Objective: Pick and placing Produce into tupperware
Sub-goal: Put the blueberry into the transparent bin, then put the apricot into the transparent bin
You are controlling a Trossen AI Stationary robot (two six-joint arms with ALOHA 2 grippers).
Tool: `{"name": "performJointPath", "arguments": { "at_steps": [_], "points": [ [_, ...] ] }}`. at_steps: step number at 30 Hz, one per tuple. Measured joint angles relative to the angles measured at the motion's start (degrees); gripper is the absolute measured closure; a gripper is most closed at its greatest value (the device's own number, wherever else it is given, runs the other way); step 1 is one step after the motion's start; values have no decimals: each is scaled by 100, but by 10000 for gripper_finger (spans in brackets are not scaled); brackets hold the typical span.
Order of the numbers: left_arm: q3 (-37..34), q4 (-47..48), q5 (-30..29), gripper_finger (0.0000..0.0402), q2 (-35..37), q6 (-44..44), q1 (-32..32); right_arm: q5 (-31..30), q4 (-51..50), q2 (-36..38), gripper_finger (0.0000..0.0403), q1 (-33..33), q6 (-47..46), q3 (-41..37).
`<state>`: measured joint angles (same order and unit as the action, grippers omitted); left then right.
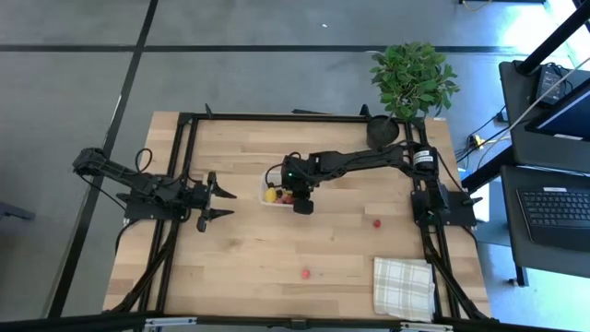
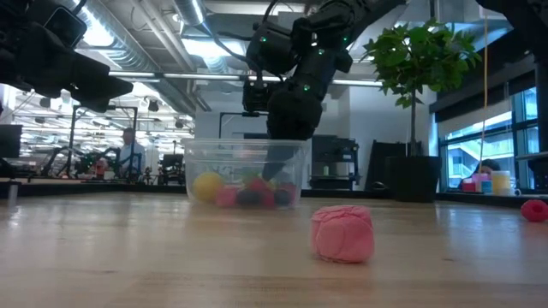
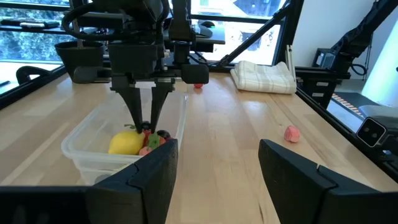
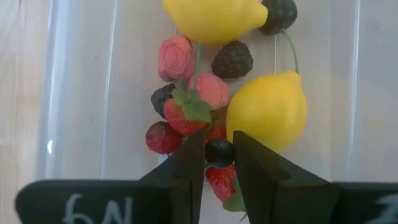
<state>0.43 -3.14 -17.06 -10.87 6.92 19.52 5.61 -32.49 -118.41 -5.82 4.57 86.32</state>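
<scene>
The clear tupperware (image 1: 273, 187) stands mid-table and holds two yellow lemons (image 4: 267, 111), red strawberries and pink and dark berries. My right gripper (image 4: 219, 155) reaches down into it, with a small dark berry (image 4: 219, 151) between its fingertips; it also shows in the left wrist view (image 3: 146, 124) and the low view (image 2: 278, 171). A pink raspberry (image 2: 342, 233) and a red piece (image 1: 376, 222) lie loose on the table. My left gripper (image 1: 221, 201) waits open at the table's left, level and pointing at the tub. My right gripper pinches the dark berry's two sides (image 4: 211, 152) between the very ends of its two fingers. The fingers come steeply from above, pointing down into the tub. The berry sits just over the strawberries (image 4: 221, 177); whether it rests on them I cannot tell.
A checked white cloth (image 1: 403, 286) lies at the near right corner. A potted green plant (image 1: 413, 78) stands at the far right corner. The pink raspberry (image 1: 305, 273) lies toward the near edge, with bare wood around it.
</scene>
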Motion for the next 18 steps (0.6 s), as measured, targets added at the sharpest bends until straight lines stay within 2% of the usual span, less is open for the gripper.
{"name": "performJointPath", "arguments": {
  "at_steps": [13,18],
  "points": [
    [0,0,0,184,0,0,-1,0,1,0,314,0,1,0],
    [0,0,0,184,0,0,1,0,1,0,294,2,1,0]
  ]
}}
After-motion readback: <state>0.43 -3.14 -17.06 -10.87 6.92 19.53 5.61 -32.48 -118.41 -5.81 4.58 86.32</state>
